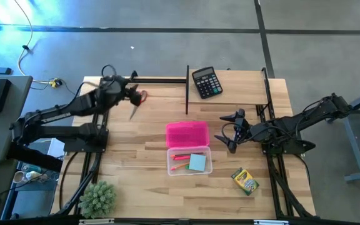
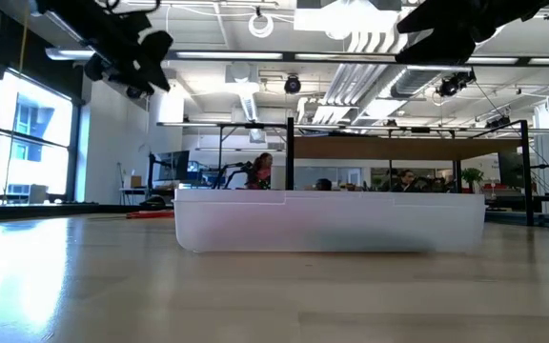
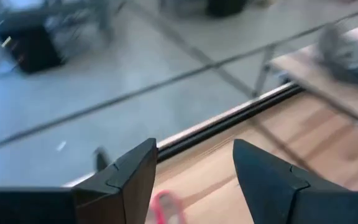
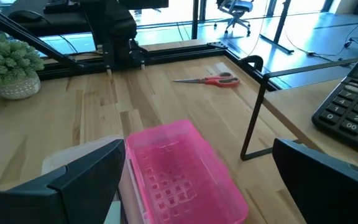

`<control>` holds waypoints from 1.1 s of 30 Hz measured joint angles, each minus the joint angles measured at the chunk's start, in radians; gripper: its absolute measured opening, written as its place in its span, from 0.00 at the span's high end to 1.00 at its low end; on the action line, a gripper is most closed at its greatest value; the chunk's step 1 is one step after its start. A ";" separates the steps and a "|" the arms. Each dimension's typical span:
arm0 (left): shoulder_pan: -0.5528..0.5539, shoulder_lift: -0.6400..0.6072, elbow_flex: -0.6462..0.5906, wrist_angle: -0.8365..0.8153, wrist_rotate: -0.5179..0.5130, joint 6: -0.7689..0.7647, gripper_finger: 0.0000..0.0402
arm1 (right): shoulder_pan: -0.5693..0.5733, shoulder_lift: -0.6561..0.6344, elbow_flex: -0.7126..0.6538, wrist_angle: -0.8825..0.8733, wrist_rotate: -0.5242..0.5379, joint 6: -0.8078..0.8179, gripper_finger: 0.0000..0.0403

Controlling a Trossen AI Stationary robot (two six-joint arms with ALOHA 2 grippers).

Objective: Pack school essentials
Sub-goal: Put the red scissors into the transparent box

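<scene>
A clear plastic box (image 1: 189, 160) (image 2: 330, 221) stands mid-table with a pink pen (image 1: 181, 157) and a light-blue square (image 1: 197, 162) inside. Its pink lid (image 1: 187, 133) (image 4: 182, 171) lies flat just beyond it. Red-handled scissors (image 1: 139, 102) (image 4: 210, 80) lie flat on the wood at the far left. My left gripper (image 1: 133, 94) (image 3: 194, 180) hovers open above them, and only their red handle (image 3: 166, 208) shows between its fingers. A yellow-green crayon box (image 1: 245, 181) lies near the front right. My right gripper (image 1: 227, 130) (image 4: 199, 146) hangs open right of the lid.
A black calculator (image 1: 206, 82) (image 4: 353, 112) lies at the far edge just right of a black upright frame (image 1: 187, 90). A fuzzy green plant (image 1: 97, 198) (image 4: 11, 65) sits at the near left corner. Bare wood lies left of the box.
</scene>
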 joint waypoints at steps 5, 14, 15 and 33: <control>0.120 0.145 0.109 -0.147 0.068 -0.084 0.50 | 0.000 0.000 0.000 -0.004 0.000 0.000 0.01; 0.259 0.387 0.239 -0.216 0.257 -0.100 0.50 | 0.000 0.000 0.000 -0.005 0.000 0.000 0.01; 0.266 0.409 0.254 -0.235 0.262 -0.104 0.50 | 0.000 0.000 0.000 -0.005 0.000 0.000 0.01; 0.303 0.685 0.321 -0.404 0.323 -0.261 0.52 | 0.000 0.000 0.000 -0.005 -0.003 0.000 0.01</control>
